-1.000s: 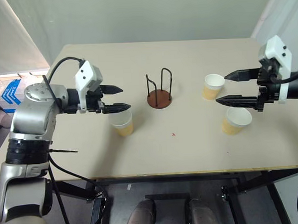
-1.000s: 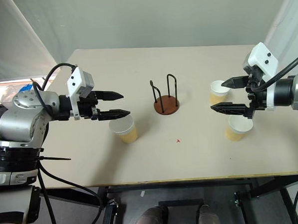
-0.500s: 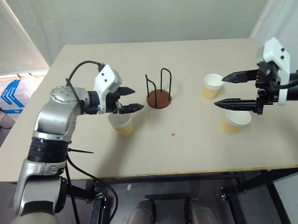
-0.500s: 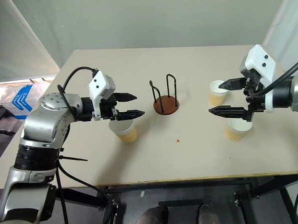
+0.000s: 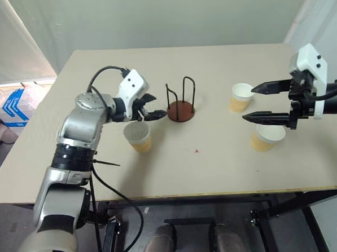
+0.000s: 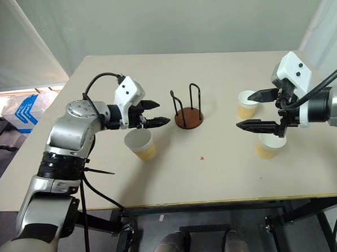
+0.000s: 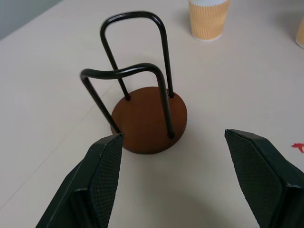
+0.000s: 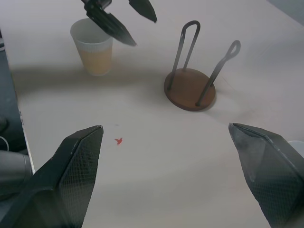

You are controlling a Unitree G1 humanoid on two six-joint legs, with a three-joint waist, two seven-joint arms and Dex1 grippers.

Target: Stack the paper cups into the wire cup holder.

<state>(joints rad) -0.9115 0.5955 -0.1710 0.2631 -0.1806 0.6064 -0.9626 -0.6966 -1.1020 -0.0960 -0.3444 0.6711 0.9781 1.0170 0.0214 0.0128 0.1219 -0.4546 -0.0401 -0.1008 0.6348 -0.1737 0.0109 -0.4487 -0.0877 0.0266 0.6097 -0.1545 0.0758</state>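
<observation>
One wire cup holder [image 5: 180, 105], a round reddish-brown disc base carrying two upright black wire loops, is observed standing on the pale beige surface [image 5: 204, 169]; it holds no cup. It is taken as the reference point for all positions below.

Three tapered paper cups, tan-yellow outside with white interior and white rolled rim, are counted, all upright on the surface and all outside the holder. The first cup [image 5: 138, 137] stands on the robot's left of the holder and nearer the robot. The second cup [image 5: 241, 97] stands on the robot's right of the holder, about level with it. The third cup [image 5: 266, 138] stands further to the right and nearer the robot than the second.

Two grippers are recorded. The left gripper [image 5: 151, 107] is held above the surface just beside the holder on its left, over the far rim of the first cup, pointing toward the holder; its two black fingers [image 7: 102, 175] are seen spread apart with nothing between them, the holder base lying ahead of them. The right gripper [image 5: 261, 102] hangs well to the right of the holder, between the second and third cups; its fingers [image 8: 76, 161] are set wide apart and hold nothing.

One small red mark [image 5: 196, 151] is noted on the surface, nearer the robot than the holder.
</observation>
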